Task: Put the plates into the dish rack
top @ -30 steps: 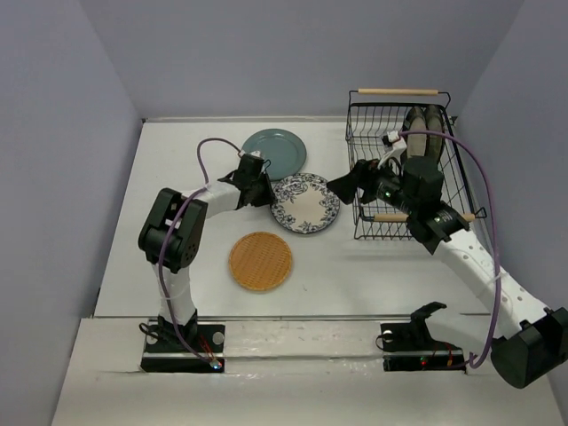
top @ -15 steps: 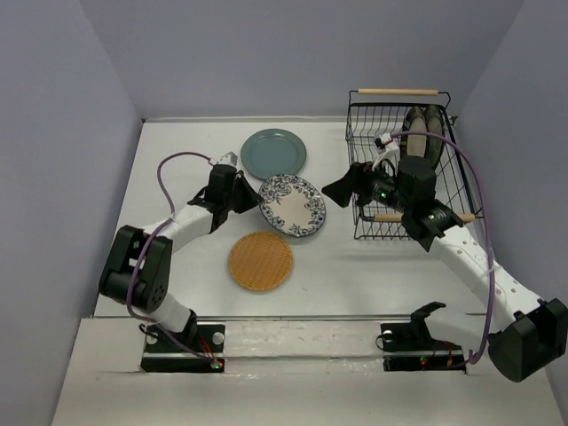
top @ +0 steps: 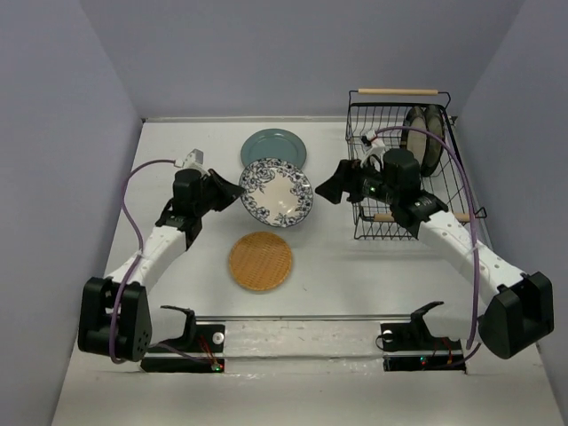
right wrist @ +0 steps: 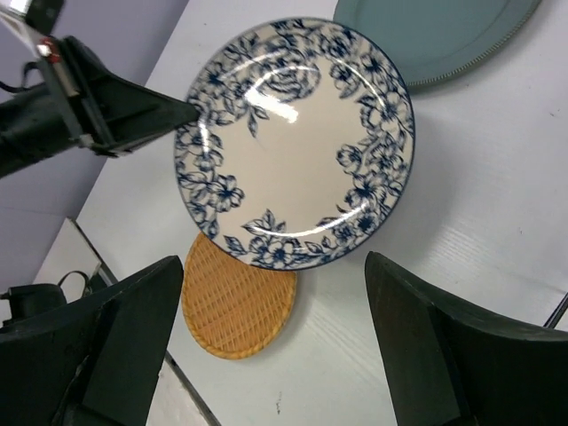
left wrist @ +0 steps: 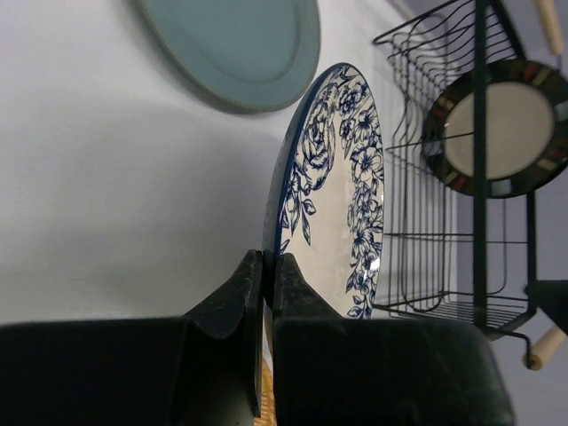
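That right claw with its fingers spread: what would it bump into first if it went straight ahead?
Most likely the blue-and-white floral plate, pinched at its rim by the left gripper. It sits centred between the open fingers of the right gripper, though depth is hard to judge.

No word, number, brand or sign can be read in any of the views; the clearest marking is the blue flower pattern painted on the floral plate, and it holds no lettering.
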### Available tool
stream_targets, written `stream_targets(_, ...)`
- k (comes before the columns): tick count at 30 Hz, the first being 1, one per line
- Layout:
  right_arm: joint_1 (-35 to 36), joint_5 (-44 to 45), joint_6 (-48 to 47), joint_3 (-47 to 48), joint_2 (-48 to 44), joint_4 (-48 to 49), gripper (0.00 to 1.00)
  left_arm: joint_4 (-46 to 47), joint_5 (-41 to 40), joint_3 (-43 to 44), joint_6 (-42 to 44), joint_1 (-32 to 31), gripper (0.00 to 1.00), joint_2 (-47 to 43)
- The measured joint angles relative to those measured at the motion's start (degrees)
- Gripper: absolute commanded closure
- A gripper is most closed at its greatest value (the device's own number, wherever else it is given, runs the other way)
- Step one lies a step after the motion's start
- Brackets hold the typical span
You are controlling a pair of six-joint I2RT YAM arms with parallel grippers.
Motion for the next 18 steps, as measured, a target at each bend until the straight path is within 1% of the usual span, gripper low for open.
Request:
stream_targets(3,0.0,0.4,-0.7,1.9,3.0,-0.8,0.07,0.1,1.7,0.0,-0.9,2.1,0.94,-4.9)
stream_targets(8,0.0,1.6,-1.3,4.5,6.3,-1.7,0.05,1.0,4.8,0.5,-3.0,3.7,0.94,-11.2)
stream_targets(12,0.0,1.2,-1.0,6.2,8.9,-1.6,0.05,1.3,8.2,1.3,-4.3,3.7,0.94,-12.6)
stream_targets(16,0.0,-2.2,0.3,6.3,9.9,-0.7,0.05,1.1,10.6,1.5,-5.3,3.6,0.94,-13.5)
stream_targets(18,0.0,-3.5,1.0,6.4,10.3,-0.2,0.07,1.0,11.5,1.5,-5.7,3.6,0.94,-14.3)
